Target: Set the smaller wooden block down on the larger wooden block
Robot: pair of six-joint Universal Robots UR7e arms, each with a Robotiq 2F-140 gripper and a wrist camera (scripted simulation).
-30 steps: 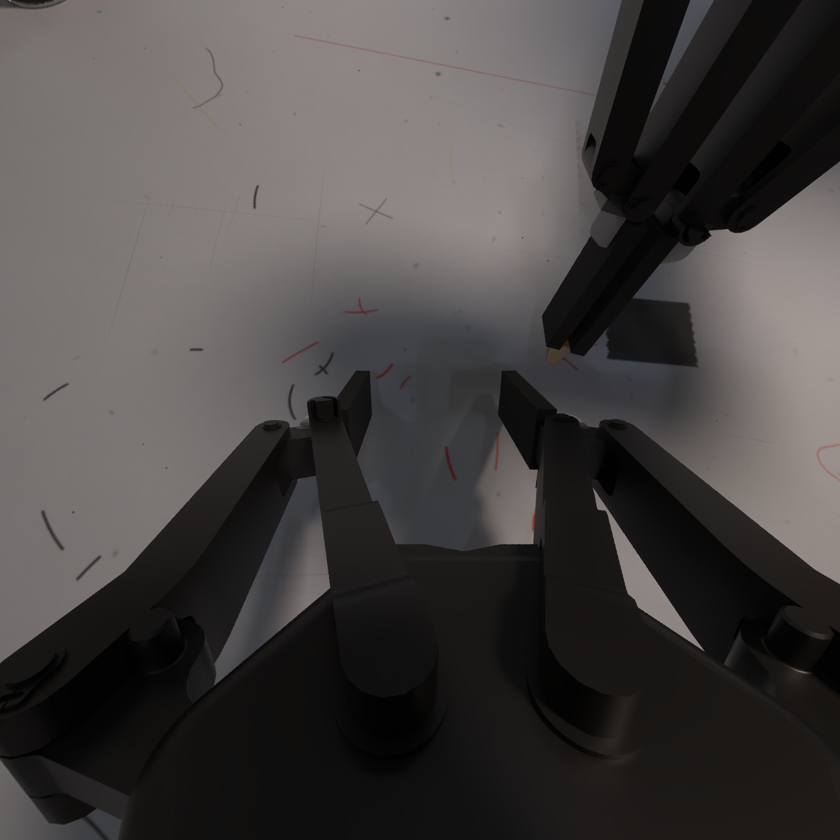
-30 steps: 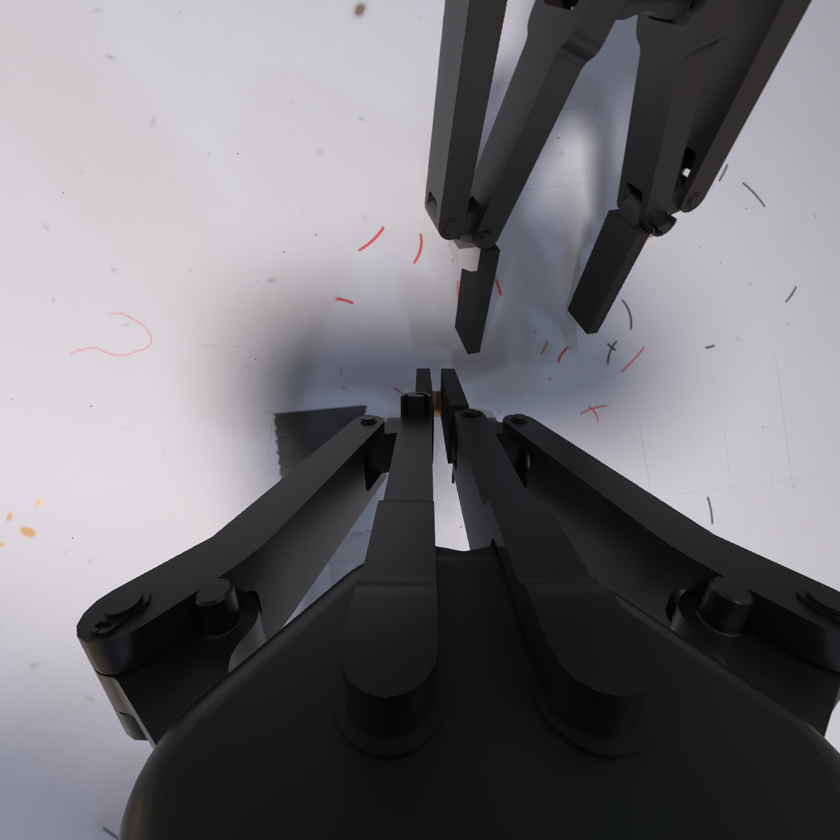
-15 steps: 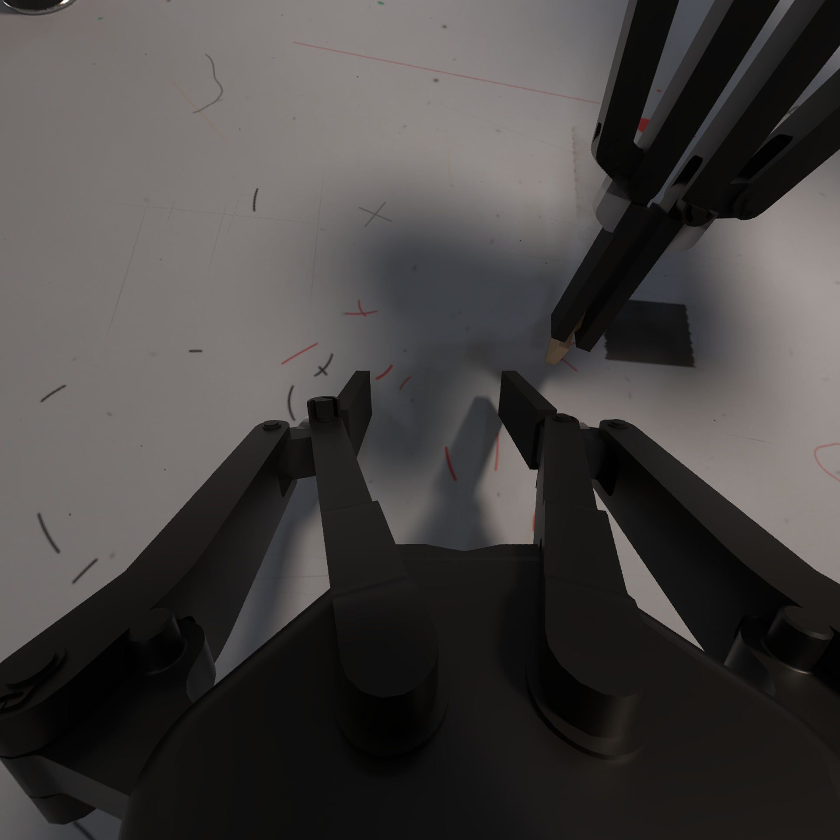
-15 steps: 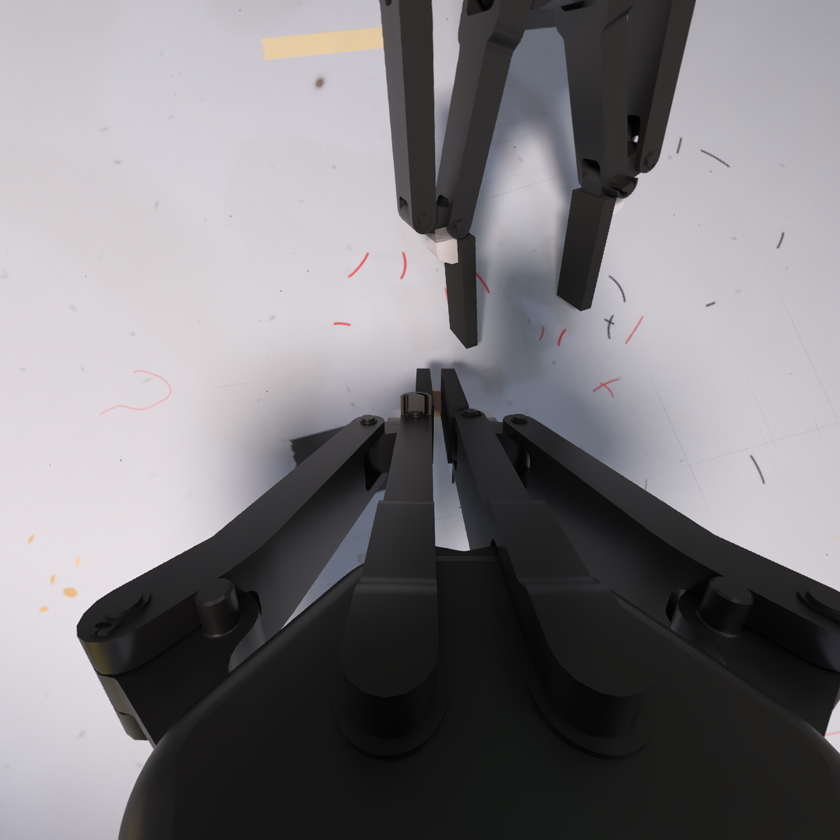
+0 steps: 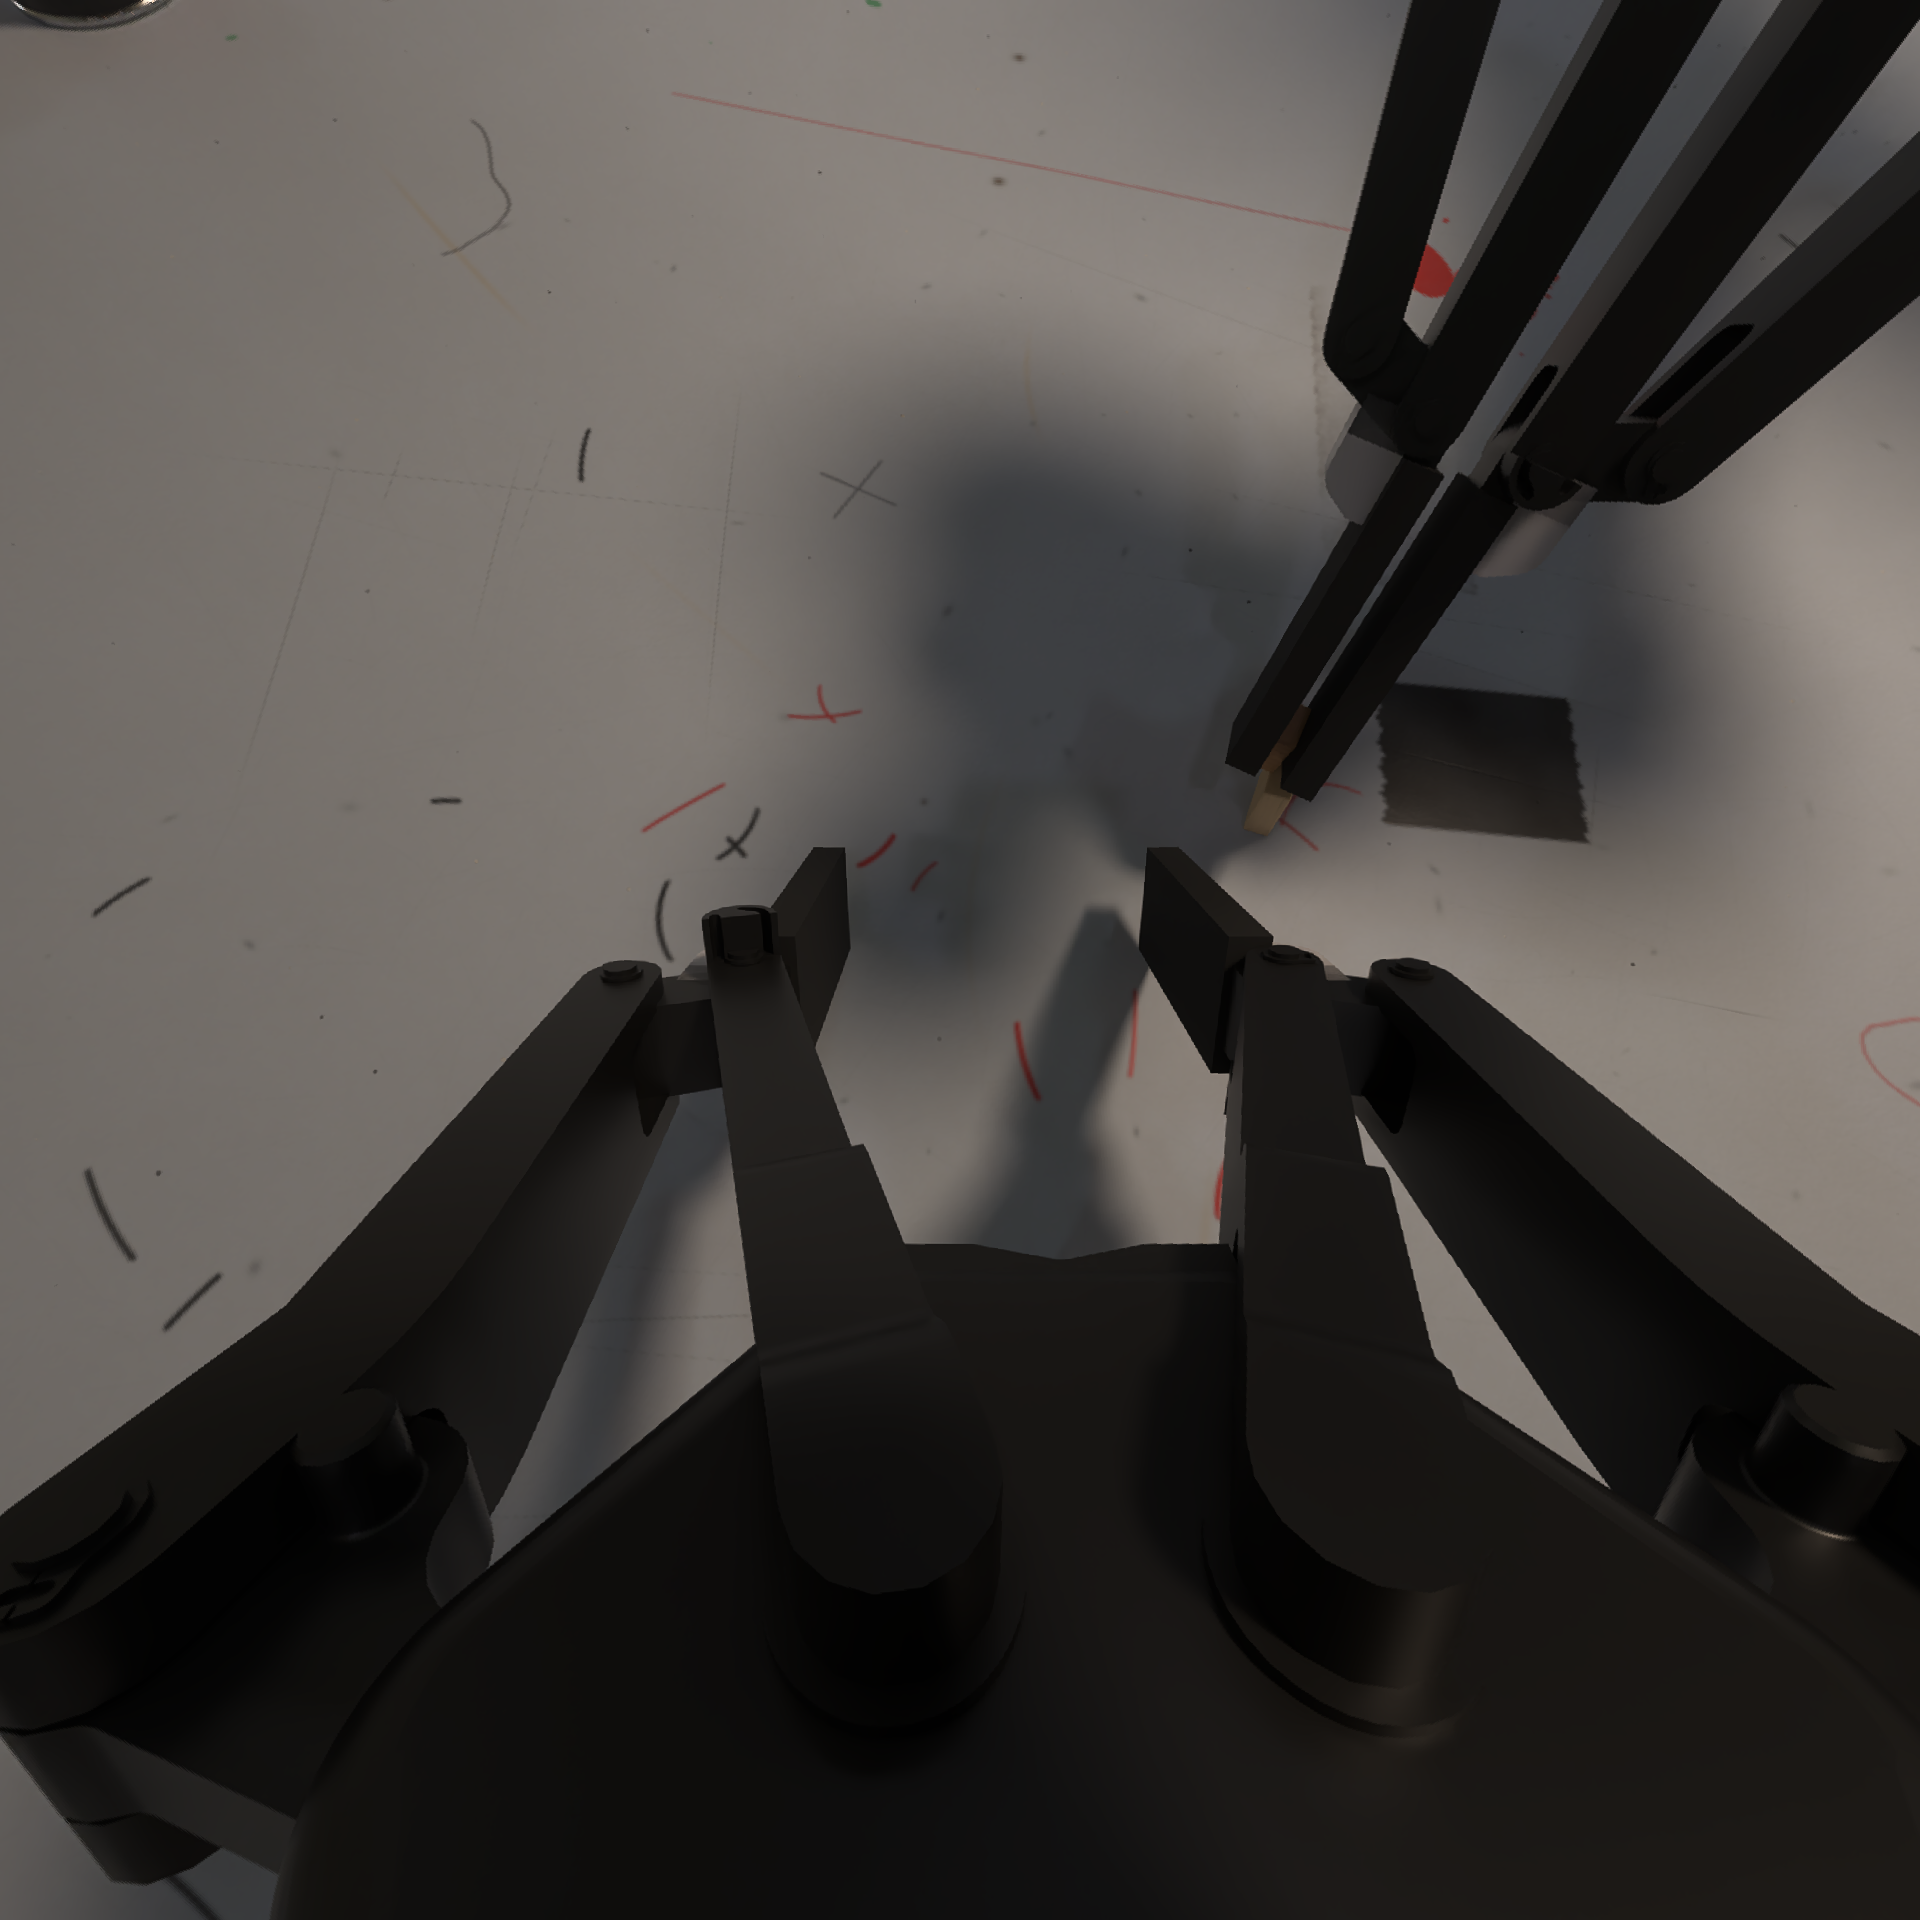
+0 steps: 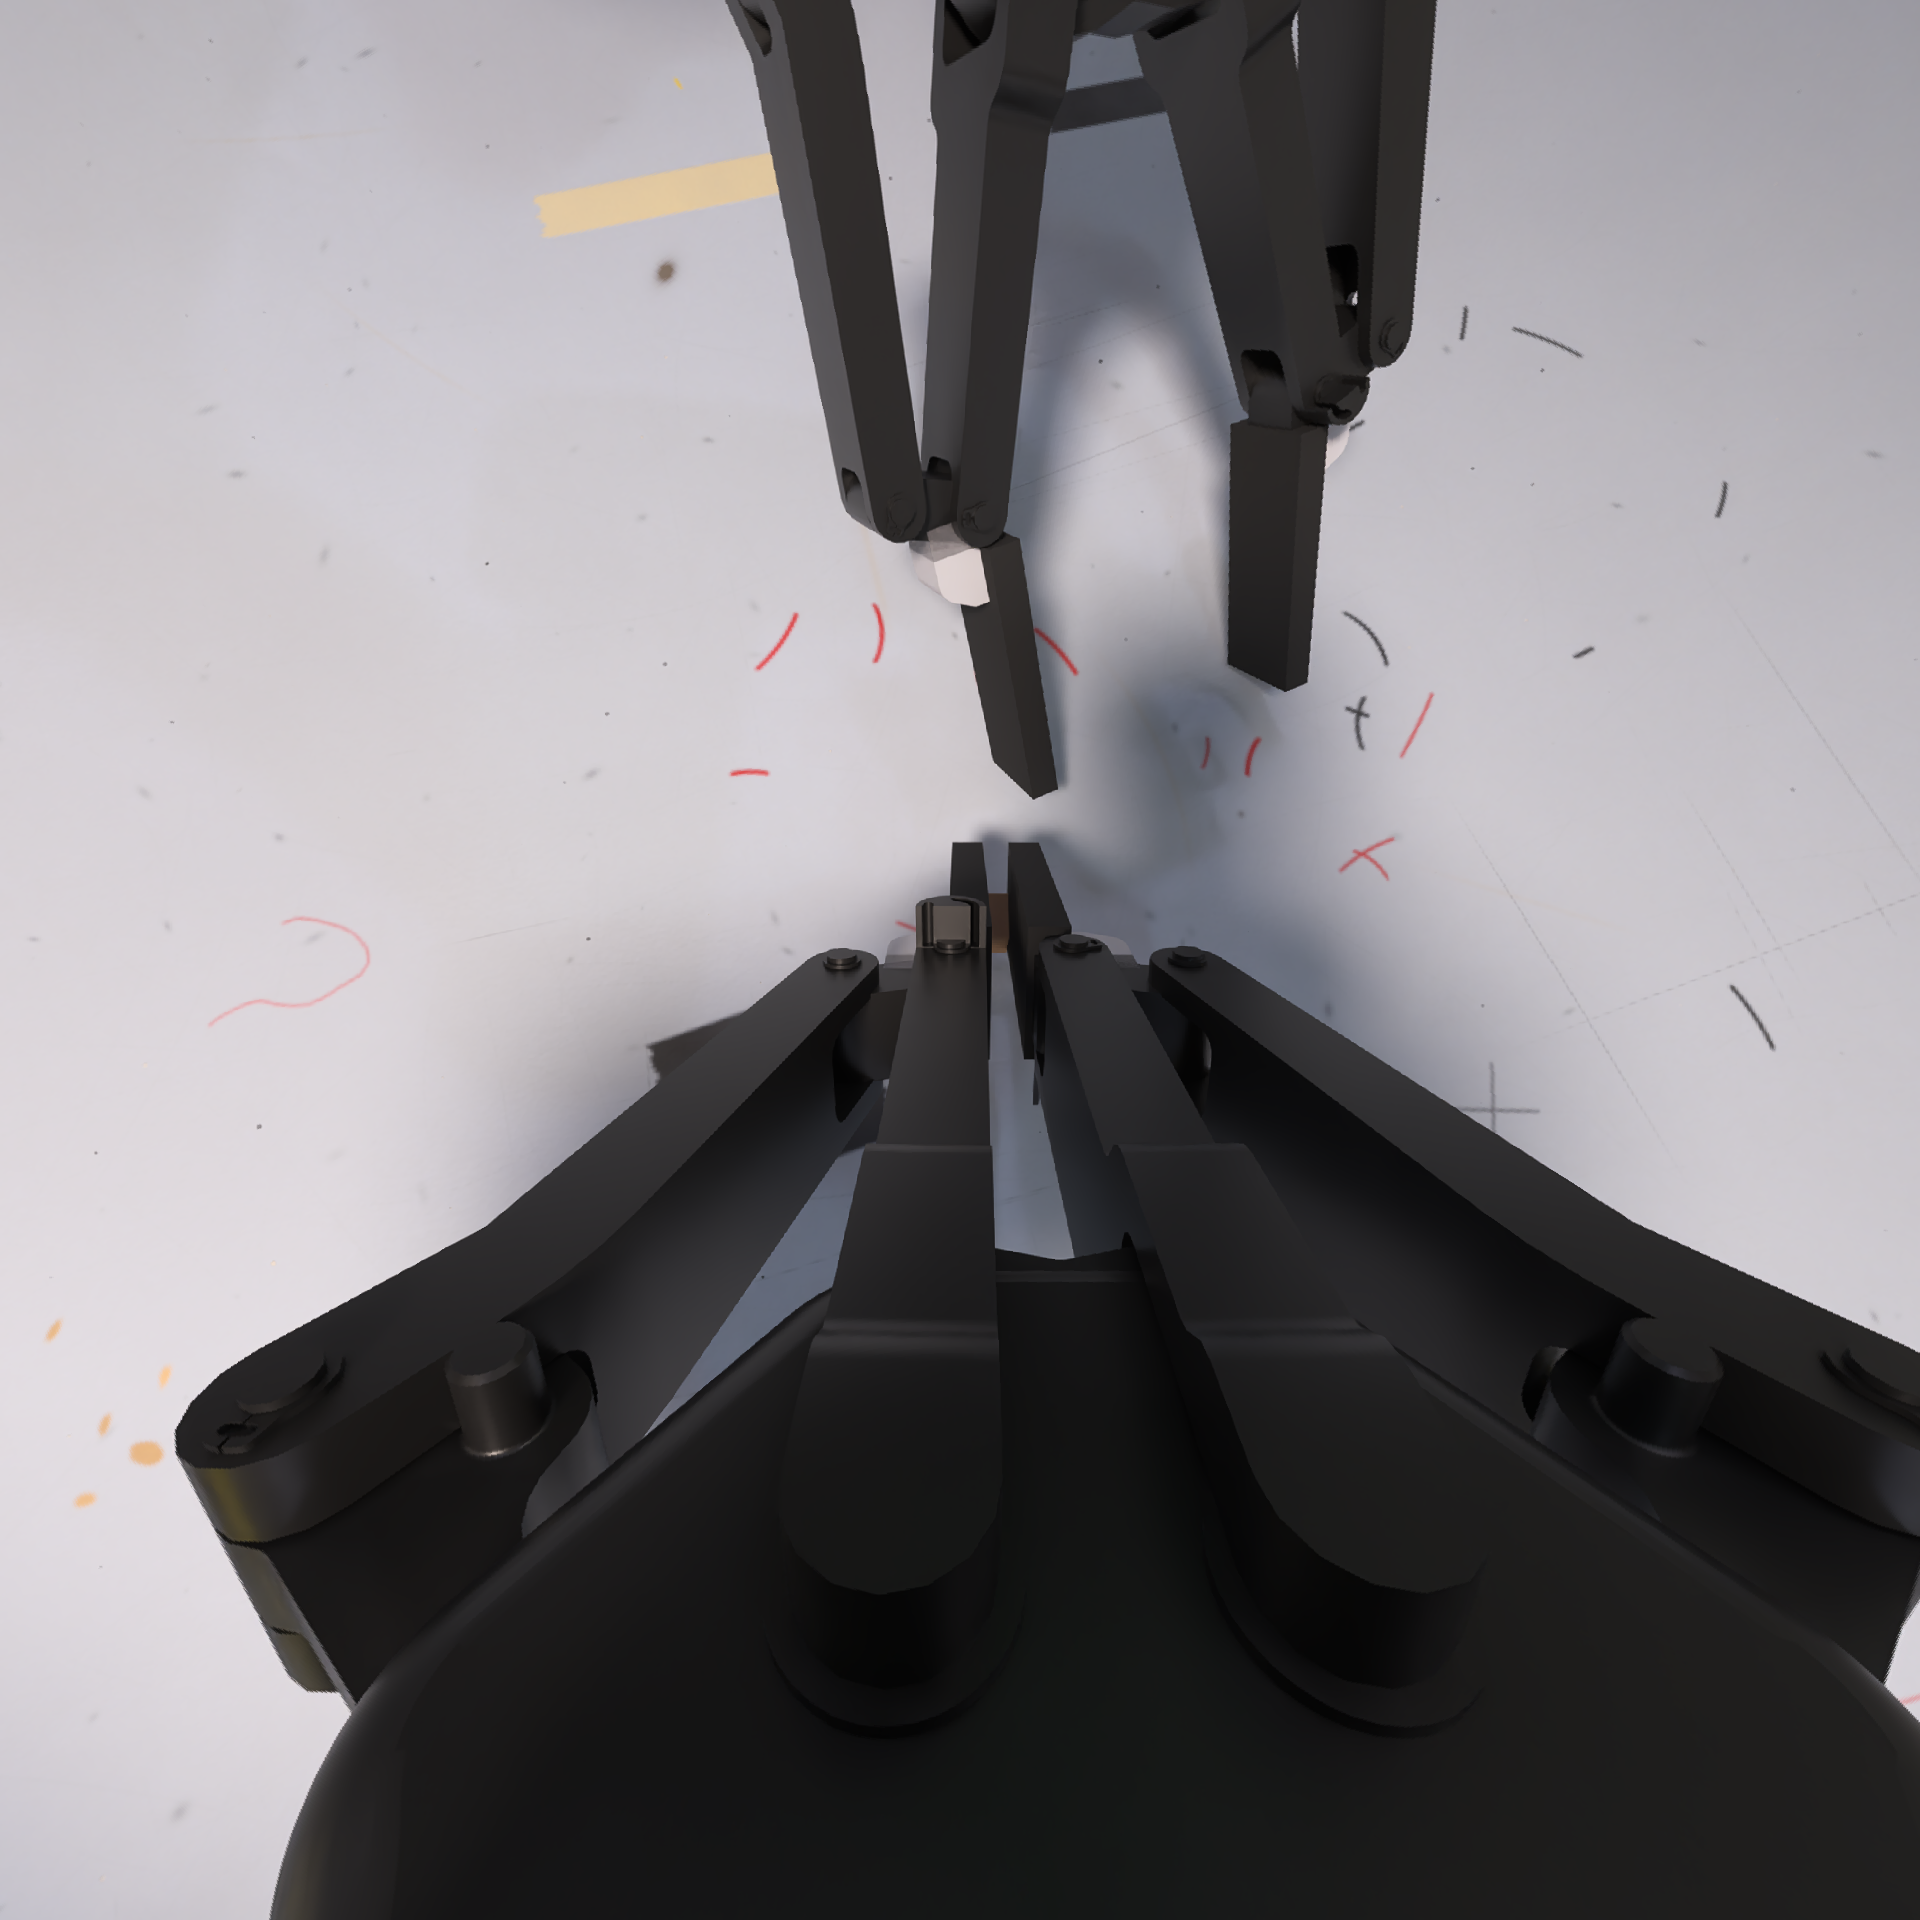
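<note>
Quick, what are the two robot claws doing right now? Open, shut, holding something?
Left gripper: open, holding nothing.
Right gripper: shut on a small, pale wooden block that pokes out past its fingertips.

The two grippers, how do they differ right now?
The left gripper is open and empty, while the right gripper is shut on a thin wooden block. Seen from the left wrist, the block's pale end sticks out past the right gripper's tips; nothing sits between the left's. Both are black two-finger grippers hanging over the marked white table.
</note>
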